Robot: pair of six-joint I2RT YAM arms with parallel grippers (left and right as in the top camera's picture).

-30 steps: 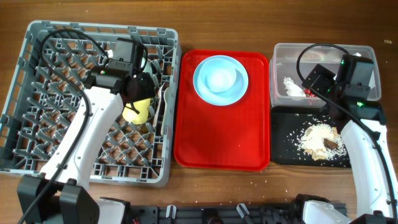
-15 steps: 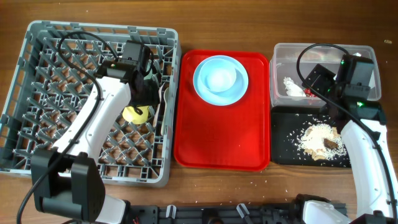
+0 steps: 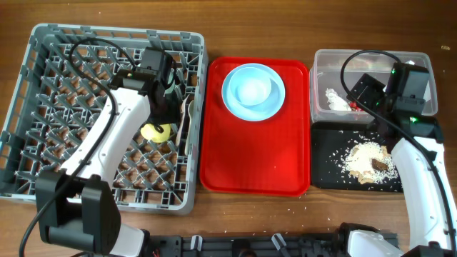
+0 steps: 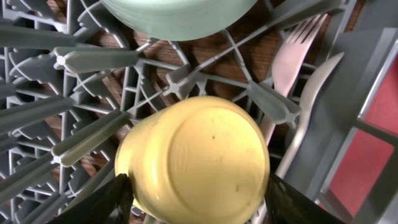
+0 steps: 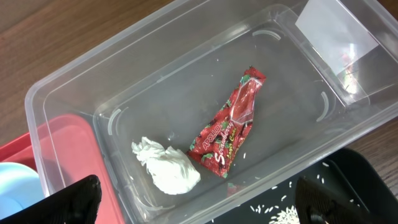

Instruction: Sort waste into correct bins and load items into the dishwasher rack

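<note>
My left gripper (image 3: 163,107) (image 4: 196,202) is over the grey dishwasher rack (image 3: 43,107), its fingers around the yellow cup (image 3: 156,130) (image 4: 193,162). The cup is upside down among the pegs. The pale green bowl (image 4: 180,12) sits in the rack just beyond it. The white fork (image 4: 289,56) and spoon (image 4: 305,118) lie by the rack's right wall. The light blue plate (image 3: 253,89) is on the red serving tray. My right gripper (image 3: 357,96) (image 5: 199,205) is open and empty over the clear tub (image 3: 371,61). The tub holds the napkin (image 5: 168,168) and the red wrapper (image 5: 233,124).
The black tray (image 3: 328,143) in front of the clear tub holds the food scraps (image 3: 368,160) and scattered grains. The red serving tray (image 3: 250,164) lies between the rack and the bins. A few crumbs lie on the wooden table at the back right.
My left arm has reached further across the rack and brought the yellow cup down among the pegs. My left arm has moved a little in the last half second. The right arm has not moved.
</note>
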